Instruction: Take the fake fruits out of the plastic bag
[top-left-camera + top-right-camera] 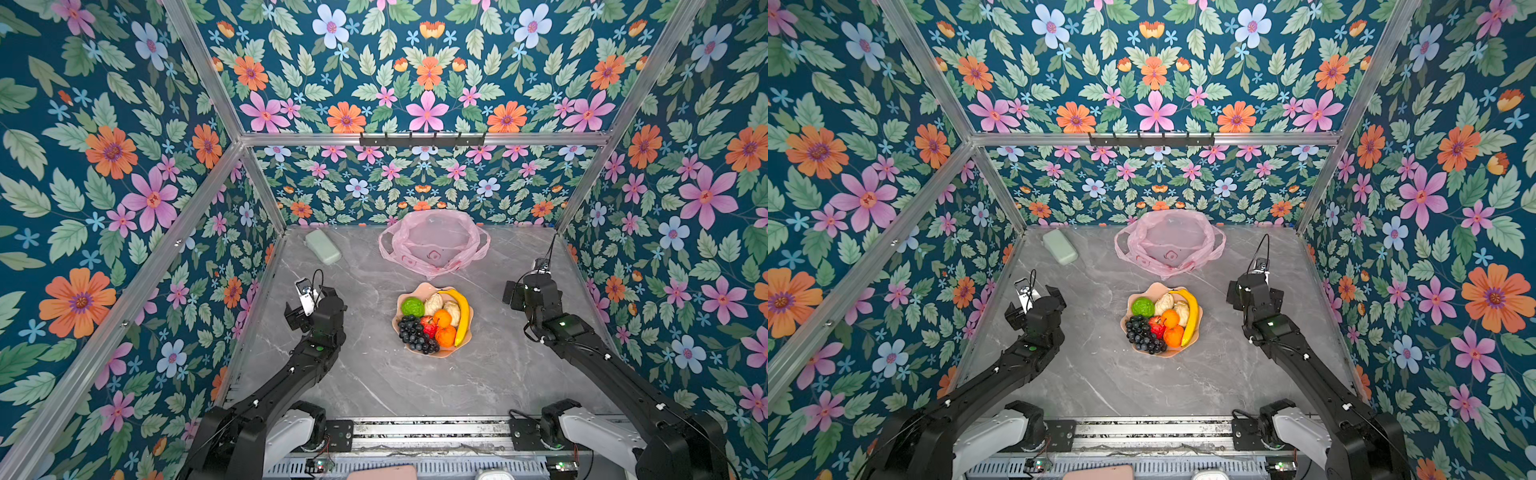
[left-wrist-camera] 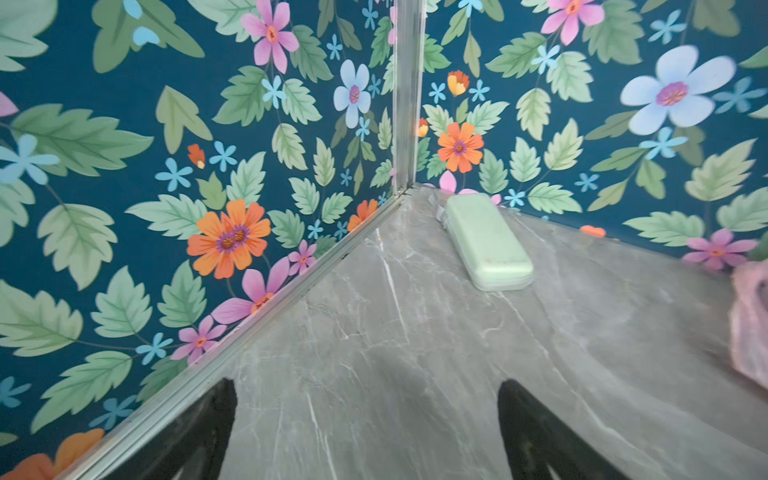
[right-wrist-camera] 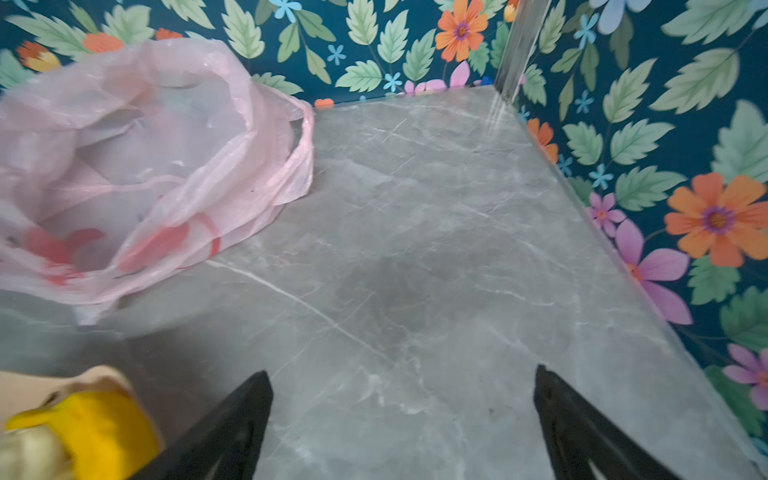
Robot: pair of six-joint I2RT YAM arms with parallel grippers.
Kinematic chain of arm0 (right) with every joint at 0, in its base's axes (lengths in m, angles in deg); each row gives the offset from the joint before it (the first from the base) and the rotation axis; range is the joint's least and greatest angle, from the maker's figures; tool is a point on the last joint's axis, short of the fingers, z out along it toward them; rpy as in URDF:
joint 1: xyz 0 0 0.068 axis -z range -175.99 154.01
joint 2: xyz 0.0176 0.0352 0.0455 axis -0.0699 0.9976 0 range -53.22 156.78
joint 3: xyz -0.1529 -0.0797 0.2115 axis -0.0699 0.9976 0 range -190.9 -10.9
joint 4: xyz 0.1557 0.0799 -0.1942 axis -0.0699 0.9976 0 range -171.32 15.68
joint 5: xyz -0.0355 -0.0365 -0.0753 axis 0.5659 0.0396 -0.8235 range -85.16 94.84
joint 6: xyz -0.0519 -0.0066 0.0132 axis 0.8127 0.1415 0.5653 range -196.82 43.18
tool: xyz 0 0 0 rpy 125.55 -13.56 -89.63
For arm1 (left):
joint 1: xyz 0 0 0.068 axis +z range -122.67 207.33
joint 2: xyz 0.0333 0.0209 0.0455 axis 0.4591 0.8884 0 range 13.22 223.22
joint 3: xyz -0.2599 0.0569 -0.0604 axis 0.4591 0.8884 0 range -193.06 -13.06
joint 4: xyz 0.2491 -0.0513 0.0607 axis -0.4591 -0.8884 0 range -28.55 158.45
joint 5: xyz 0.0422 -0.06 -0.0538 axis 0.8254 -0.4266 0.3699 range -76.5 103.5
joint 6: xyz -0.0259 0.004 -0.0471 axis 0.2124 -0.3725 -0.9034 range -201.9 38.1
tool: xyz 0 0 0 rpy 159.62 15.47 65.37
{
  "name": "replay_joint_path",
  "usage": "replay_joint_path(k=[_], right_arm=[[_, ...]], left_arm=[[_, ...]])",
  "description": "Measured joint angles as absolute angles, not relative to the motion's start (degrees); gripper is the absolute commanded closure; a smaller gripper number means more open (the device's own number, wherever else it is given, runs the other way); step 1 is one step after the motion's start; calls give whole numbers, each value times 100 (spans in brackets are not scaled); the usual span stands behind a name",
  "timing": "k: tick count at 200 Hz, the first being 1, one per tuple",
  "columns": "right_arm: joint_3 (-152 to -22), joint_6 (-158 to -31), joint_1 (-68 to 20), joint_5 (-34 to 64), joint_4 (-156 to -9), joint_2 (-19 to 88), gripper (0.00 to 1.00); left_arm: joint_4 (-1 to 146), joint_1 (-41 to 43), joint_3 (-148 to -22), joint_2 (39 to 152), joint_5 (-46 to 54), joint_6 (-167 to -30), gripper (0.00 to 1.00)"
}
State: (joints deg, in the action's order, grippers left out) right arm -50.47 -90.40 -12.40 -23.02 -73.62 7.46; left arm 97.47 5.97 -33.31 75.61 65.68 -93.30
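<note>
The left gripper point(image 2: 368, 386) is spread wide and holds nothing, over bare table point(image 2: 415, 332) near a pale green case point(image 2: 486, 241). The right gripper point(image 3: 403, 372) is spread just as wide and also holds nothing. The fake fruits point(image 1: 440, 318) lie piled in a peach bowl point(image 1: 442, 354) at mid-table between the two arms, and the plastic bag point(image 1: 434, 245) sits slack, mouth open, behind the bowl by the back wall, apart from both grippers.

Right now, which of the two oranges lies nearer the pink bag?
The central orange, between the red apple and a cream lumpy piece. The front orange sits by the bowl near rim, farther from the plastic bag.
</note>
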Motion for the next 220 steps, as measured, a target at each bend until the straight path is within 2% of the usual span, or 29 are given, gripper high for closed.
replay_joint_path(k=[28,60,77,111,130,172,220], right_arm=[[-4640,-8708,-936,-2492,-7889,875,1],[-4105,-8546,-739,-2428,-8470,1155,1],[-3882,-8372,-643,-2284,-8868,1317,1],[-3628,-8260,-208,-1727,-9801,1490,1],[-3493,-8216,-38,-1351,-10295,1553,1],[-3364,-7847,30,-463,-11095,1931,1],[-3298,-7668,266,332,-11681,2569,1]], left_arm=[[11327,839,-2452,8228,6459,-8377,0],[12693,1314,-2254,9074,5827,-7988,0],[13454,1460,-2221,9489,5261,-7769,0],[13937,1766,-2439,9675,4033,-7706,0],[14848,1884,-2057,10562,3589,-7715,0],[14553,2367,-2772,10593,2942,-8029,0],[14297,2524,-2815,10602,2695,-8268,0]])
